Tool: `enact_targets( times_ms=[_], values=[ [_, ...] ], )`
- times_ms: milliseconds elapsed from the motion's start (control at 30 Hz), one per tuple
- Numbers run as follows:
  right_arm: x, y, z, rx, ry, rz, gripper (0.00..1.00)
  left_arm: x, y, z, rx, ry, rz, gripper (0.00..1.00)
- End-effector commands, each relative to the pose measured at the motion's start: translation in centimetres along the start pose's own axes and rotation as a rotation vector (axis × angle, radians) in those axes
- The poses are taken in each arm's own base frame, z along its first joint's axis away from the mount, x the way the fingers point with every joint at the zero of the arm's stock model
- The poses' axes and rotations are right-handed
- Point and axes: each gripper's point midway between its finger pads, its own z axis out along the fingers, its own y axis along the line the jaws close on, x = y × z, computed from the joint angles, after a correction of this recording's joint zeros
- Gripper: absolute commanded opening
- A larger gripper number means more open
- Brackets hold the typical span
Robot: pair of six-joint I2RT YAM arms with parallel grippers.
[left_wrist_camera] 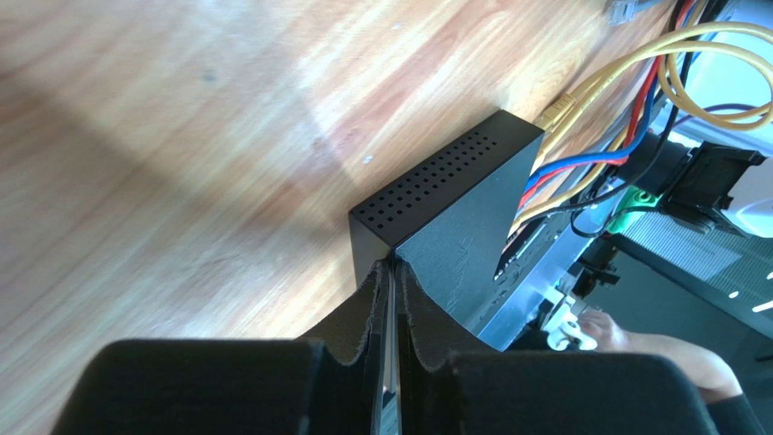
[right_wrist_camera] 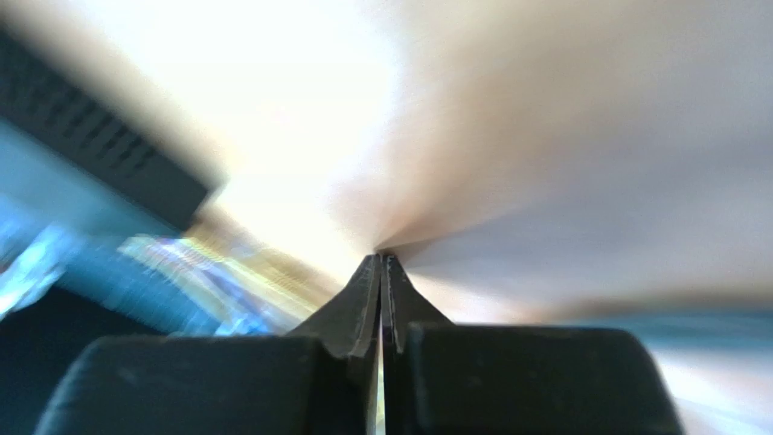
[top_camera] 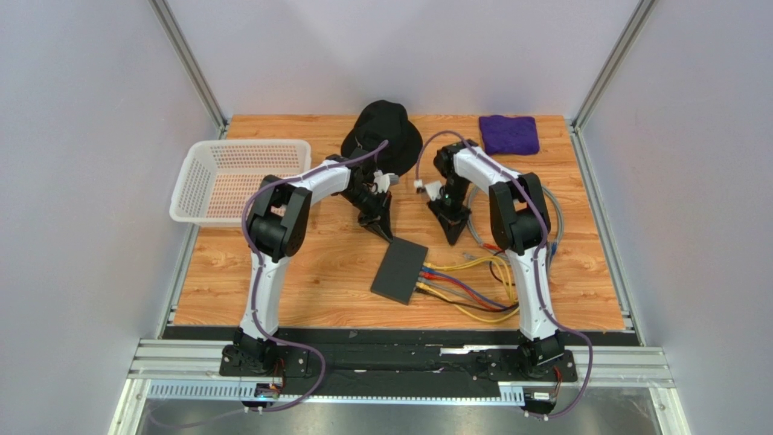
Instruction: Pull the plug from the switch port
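Left gripper [left_wrist_camera: 392,265] and right gripper [right_wrist_camera: 382,257] were both pinched together, empty. The switch [top_camera: 398,271] lay flat on the table [top_camera: 299,272], cables [top_camera: 467,283] entering its right edge. Light, it would probably slide; best pinned while a rigid plug [left_wrist_camera: 552,115] body was gripped.

1. Switch [left_wrist_camera: 454,227]: no brand, label or number can be read on its vented side or top.
2. Cables [top_camera: 458,283] and worktop [top_camera: 318,272]: no legible lettering; the right wrist view is too blurred.
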Motion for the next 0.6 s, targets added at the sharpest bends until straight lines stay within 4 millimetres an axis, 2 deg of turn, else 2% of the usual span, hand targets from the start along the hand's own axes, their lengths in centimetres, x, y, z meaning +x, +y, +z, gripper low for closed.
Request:
enact_targets(
  times_ms=[0,33,67,100,133,200,233,267,300,333,367,400,433,467,500,567],
  values=[
    [-7.9,-10.1,-6.2,0.411,-0.277,-0.075,0.01,-3.1,5.3,-2.1,-0.185,-0.120,0.064,0.00],
    [-10.1,-10.6,-9.4,0.456,-0.372,-0.092,0.00,-3.0,5.5,-2.6,-0.194,-0.122,0.066,0.00],
    [-10.7,-11.2,-10.9,0.467,-0.410,-0.085,0.00,-3.3,5.7,-3.5,-0.198,-0.141,0.066,0.00],
    [-10.8,-11.4,-10.9,0.448,-0.402,-0.082,0.00,-3.4,5.8,-4.0,-0.202,-0.148,0.068,0.00],
    [-11.9,-10.7,-13.9,0.455,-0.483,-0.106,0.03,-3.6,5.6,-4.6,-0.204,-0.159,0.081,0.00],
    [-11.4,-8.7,-14.0,0.354,-0.490,-0.168,0.11,-4.1,4.8,-6.3,-0.197,-0.200,0.105,0.00],
    [-10.5,-7.2,-15.6,0.339,-0.525,-0.200,0.19,-4.5,3.8,-7.2,-0.184,-0.226,0.133,0.00],
    [-8.8,-6.4,-12.9,0.260,-0.456,-0.198,0.22,-4.7,3.5,-7.7,-0.182,-0.238,0.147,0.01],
    [-8.3,-5.9,-12.6,0.247,-0.465,-0.203,0.26,-4.8,3.1,-8.1,-0.185,-0.251,0.160,0.02],
    [-7.1,-4.7,-13.8,0.245,-0.494,-0.216,0.34,-5.0,2.9,-8.4,-0.187,-0.265,0.173,0.04],
    [-5.1,-4.1,-11.2,0.185,-0.427,-0.203,0.36,-5.2,2.1,-9.2,-0.190,-0.292,0.193,0.10],
    [-4.2,-3.7,-11.0,0.177,-0.421,-0.201,0.38,-5.3,1.7,-9.7,-0.191,-0.305,0.203,0.15],
    [-3.1,-2.9,-11.8,0.175,-0.431,-0.197,0.41,-5.3,1.3,-10.1,-0.196,-0.314,0.216,0.21],
    [-2.3,-2.2,-11.8,0.141,-0.434,-0.194,0.42,-5.3,0.5,-10.8,-0.196,-0.333,0.238,0.32],
    [-0.9,-1.4,-11.2,0.094,-0.409,-0.184,0.43,-5.3,0.2,-11.2,-0.198,-0.341,0.246,0.36],
    [0.4,0.0,-12.2,0.065,-0.435,-0.192,0.44,-5.1,-0.7,-11.6,-0.174,-0.347,0.258,0.44]
  ],
)
